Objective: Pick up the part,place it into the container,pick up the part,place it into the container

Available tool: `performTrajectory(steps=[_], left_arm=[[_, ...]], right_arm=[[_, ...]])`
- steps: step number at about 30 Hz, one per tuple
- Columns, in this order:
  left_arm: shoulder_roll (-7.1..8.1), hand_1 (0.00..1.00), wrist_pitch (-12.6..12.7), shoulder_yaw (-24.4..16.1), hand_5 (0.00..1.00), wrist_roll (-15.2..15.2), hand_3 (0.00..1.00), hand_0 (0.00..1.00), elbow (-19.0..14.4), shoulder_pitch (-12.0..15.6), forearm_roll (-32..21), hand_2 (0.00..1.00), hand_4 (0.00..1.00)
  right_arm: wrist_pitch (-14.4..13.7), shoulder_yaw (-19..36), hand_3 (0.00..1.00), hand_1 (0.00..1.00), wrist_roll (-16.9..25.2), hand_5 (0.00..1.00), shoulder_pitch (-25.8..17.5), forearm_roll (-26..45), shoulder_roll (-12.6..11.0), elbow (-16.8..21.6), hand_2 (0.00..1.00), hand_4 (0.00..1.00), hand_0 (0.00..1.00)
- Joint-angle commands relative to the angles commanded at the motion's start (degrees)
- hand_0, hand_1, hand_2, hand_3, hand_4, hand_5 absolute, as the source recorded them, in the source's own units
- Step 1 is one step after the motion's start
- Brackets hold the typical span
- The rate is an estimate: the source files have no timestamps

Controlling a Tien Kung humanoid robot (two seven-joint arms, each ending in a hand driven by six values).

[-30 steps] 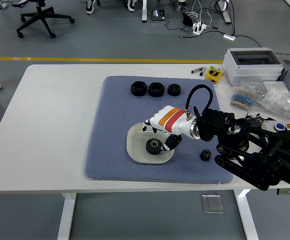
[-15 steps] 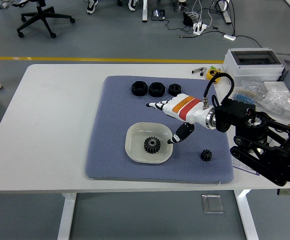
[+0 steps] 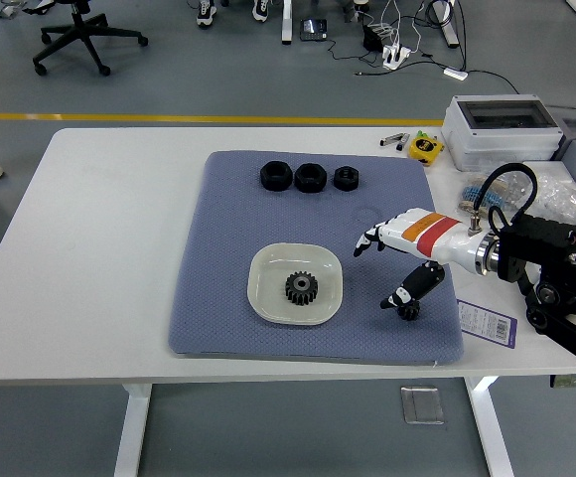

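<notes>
With the big gear (image 3: 301,288) now left lying in the white bowl (image 3: 264,298), the right hand (image 3: 404,260) is being pulled back w/ fingers spread & empty, its thumb being lowered right by the small gear (image 3: 408,309) on the blue mat (image 3: 228,214), prob. next to be picked.

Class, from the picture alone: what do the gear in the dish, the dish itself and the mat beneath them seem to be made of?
Gear: matte black, toothed; probably plastic or blackened metal, the look leaves it open.
Dish: pale, slightly see-through with a smooth glossy rim; likely plastic.
Mat: blue-grey with a fine dotted weave; looks like fabric or textured foam.
</notes>
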Motion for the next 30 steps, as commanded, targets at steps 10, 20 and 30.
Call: performTrajectory(steps=[10,20,30], left_arm=[[0.0,0.871,0.1,-0.1,0.754,-0.1,0.66,0.891,0.0,-0.1,-0.1,0.893,0.613],[0.0,0.871,0.1,0.5,0.755,0.0,0.659,0.891,0.0,-0.2,-0.4,0.893,0.613],[0.0,0.873,0.0,1.1,0.755,0.0,0.66,0.89,0.0,-0.3,-1.0,0.893,0.611]], right_arm=[[0.3,-0.5,0.635,0.614,0.7,0.367,-1.4,-0.8,-0.7,-2.7,0.675,0.998,0.513],[-2.0,-1.8,0.606,0.593,1.8,0.364,-2.0,-0.5,0.4,-6.1,0.658,0.998,0.484],[-2.5,-1.9,0.53,0.577,2.5,0.334,-2.3,0.3,0.7,-9.2,0.601,0.956,0.456]])
